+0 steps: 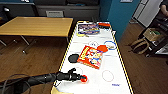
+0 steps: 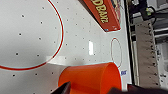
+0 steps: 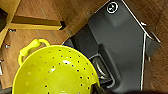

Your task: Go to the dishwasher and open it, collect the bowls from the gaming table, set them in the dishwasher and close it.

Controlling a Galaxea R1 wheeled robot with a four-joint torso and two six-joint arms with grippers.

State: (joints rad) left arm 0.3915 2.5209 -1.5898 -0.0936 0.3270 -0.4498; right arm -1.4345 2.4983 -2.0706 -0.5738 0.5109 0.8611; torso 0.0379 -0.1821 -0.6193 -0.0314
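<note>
The left arm [image 1: 37, 79] comes in low from the near left, stretched almost level over the near end of the gaming table [image 1: 113, 67]. Its left hand [image 1: 79, 78] sits at an orange bowl [image 1: 84, 79] on the white worktop, close to the near left edge; in the left wrist view the orange bowl [image 2: 92, 78] lies right against the dark fingertips [image 2: 62, 88], but whether they are clenched on it I cannot tell. A red circle [image 2: 32, 37] marked on the worktop lies just beside the bowl.

Farther along the worktop lie a red game box [image 1: 90, 56], a black disc [image 1: 73, 58] left of it, and another box [image 1: 88, 28] at the far end. The near right part of the worktop is bare.

The right wrist view shows a yellow colander [image 3: 53, 72] with a loop handle close under the right hand, above wooden floor [image 3: 50, 12]; its grip cannot be judged.

A wooden table [image 1: 35, 26] stands left of the gaming table, with open floor between.
</note>
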